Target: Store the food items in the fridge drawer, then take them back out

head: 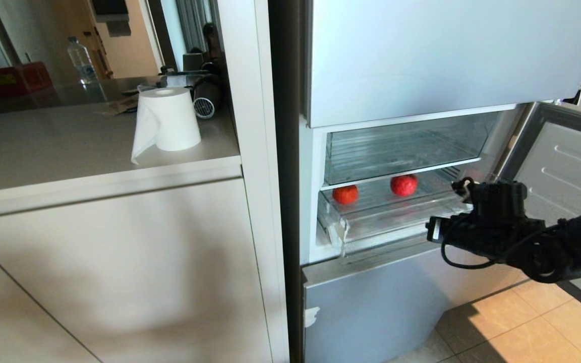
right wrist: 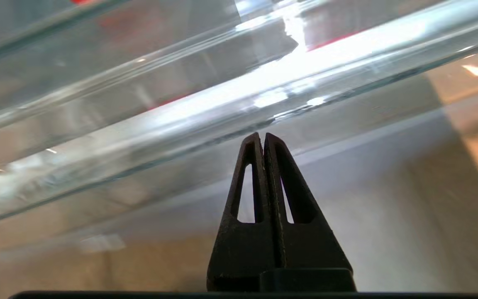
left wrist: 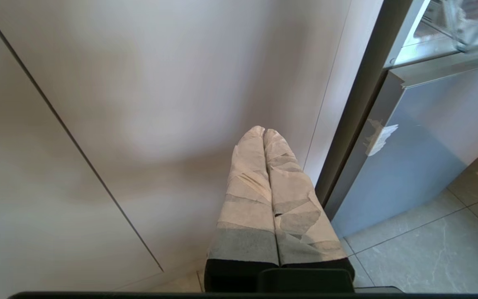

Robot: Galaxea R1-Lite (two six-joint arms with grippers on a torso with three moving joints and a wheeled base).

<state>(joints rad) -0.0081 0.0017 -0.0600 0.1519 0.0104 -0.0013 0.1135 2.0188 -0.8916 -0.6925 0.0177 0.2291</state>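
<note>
- While the fridge's middle door stands swung open to the right, the fridge drawer [head: 371, 222] sits pulled partway out toward the robot, under a clear upper bin [head: 401, 148].
- Two orange-red fruits lie on the drawer's ribbed floor: the left fruit [head: 345, 194] near the left wall, the right fruit [head: 404, 185] farther back and toward the middle, the two well apart.
- At the drawer's right front corner is the right gripper [right wrist: 262, 139], its two black fingers pressed together with nothing between them; in the right wrist view the tips sit just beside the drawer's thick transparent front lip [right wrist: 239, 99], and contact cannot be told.
- Lower down and to the left, the left gripper [left wrist: 264, 132] hangs before a pale cabinet panel [left wrist: 139, 104], its tape-wrapped fingers closed on each other and empty.
- On the counter [head: 68, 146] left of the fridge stands a roll of paper towel [head: 167, 121], with a water bottle [head: 81, 60] far behind it.
</note>
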